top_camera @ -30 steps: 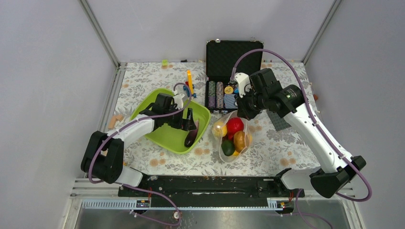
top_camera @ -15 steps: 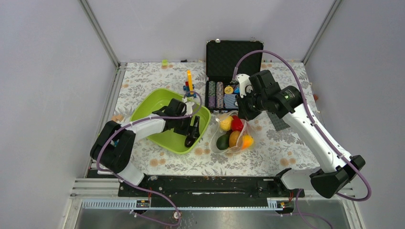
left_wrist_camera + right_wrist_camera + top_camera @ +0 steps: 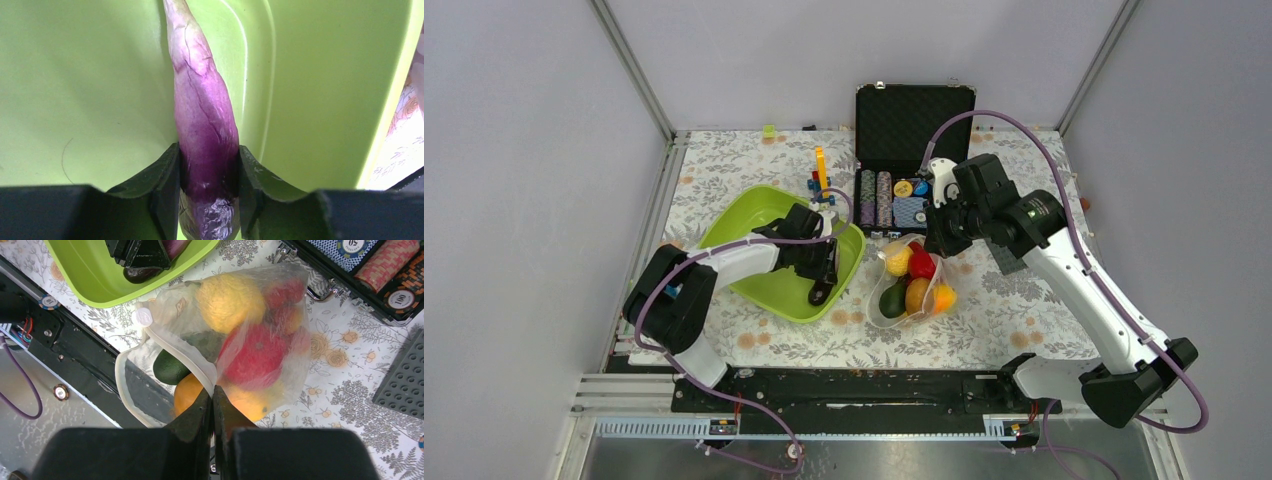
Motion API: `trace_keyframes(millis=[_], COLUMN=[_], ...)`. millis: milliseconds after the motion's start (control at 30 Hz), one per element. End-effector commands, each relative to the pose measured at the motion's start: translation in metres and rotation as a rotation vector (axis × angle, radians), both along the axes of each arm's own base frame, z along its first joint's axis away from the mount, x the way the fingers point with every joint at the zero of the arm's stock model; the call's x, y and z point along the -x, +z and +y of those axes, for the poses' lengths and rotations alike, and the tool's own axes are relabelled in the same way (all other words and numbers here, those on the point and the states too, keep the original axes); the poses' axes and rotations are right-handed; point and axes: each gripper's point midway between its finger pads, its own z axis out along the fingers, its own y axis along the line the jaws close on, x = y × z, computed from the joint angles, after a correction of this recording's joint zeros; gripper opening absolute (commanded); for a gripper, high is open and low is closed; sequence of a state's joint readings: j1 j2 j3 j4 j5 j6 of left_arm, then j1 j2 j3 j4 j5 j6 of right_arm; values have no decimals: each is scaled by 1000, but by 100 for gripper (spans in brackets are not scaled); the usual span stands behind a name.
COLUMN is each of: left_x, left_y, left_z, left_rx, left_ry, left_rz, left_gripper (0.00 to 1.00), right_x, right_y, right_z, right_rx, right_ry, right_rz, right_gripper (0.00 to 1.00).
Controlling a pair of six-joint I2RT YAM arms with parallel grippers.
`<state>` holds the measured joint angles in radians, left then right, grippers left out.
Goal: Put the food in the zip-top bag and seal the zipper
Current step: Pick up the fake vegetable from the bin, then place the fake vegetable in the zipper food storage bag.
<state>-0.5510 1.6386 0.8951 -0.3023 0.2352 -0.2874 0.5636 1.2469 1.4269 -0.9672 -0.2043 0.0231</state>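
Grips the purple toy eggplant (image 3: 202,100) with the left tool (image 3: 209,152), one finger pressed to each side of its thick dark end. Lies low in the lime-green tray (image 3: 325,75), with the slim tip pointing away along the tray floor. Looks a fair hold, though set near the fat end, so probably prone to drooping at the tip once lifted. Lift straight up first, clear the tray's rim, and only then swing across.

Over to the right tool (image 3: 212,397): clenched tight on the rim of the zip-top bag (image 3: 295,370), pinching the film and holding the mouth open. Already carries a yellow lemon (image 3: 230,300), a red fruit (image 3: 255,357), a dark green avocado (image 3: 172,367) and an orange (image 3: 187,400). Sags onto the flowered worktop (image 3: 345,385) just beside the tray, near the black case (image 3: 914,120) of poker chips.

Feed the slim tip into the mouth first, come in low, and avoid snagging the white rim. Let go only once well inside. Leaves the zipper to seal after that.
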Motion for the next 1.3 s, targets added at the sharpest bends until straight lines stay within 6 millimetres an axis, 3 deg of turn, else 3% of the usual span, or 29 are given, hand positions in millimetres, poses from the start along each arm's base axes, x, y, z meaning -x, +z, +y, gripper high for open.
trace_keyframes(millis=[0,100,133,300,533,733,933,1100,1267], left_x=[15,7,3,-4,-3,19,56,74,91], left_y=[-11,5,11,47,121,191,244,274,288], left_z=[19,20,20,5,6,-9,-22,-26,-52], left_rx=[-97,-96,-92,39,181,429,677,761,811], left_ry=[29,55,71,116,152,79,-58,-138,-248], left_rz=[57,11,-6,-80,-250,-375,-484,-570,-585], left_gripper=[20,11,1,0,0,0,0,0,0], right_x=[-3,-5,-6,-1,19,21,16,16,15], right_y=[10,8,9,19,34,32,7,-9,-13], right_z=[5,8,10,24,47,55,51,41,30], right_rx=[-70,-84,-95,-186,-349,-410,-403,-372,-359], right_ry=[-33,-57,-66,-84,-84,-134,-227,-274,-302], right_rz=[-23,-10,-1,55,195,261,297,299,267], right_gripper=[2,2,2,2,1,0,0,0,0])
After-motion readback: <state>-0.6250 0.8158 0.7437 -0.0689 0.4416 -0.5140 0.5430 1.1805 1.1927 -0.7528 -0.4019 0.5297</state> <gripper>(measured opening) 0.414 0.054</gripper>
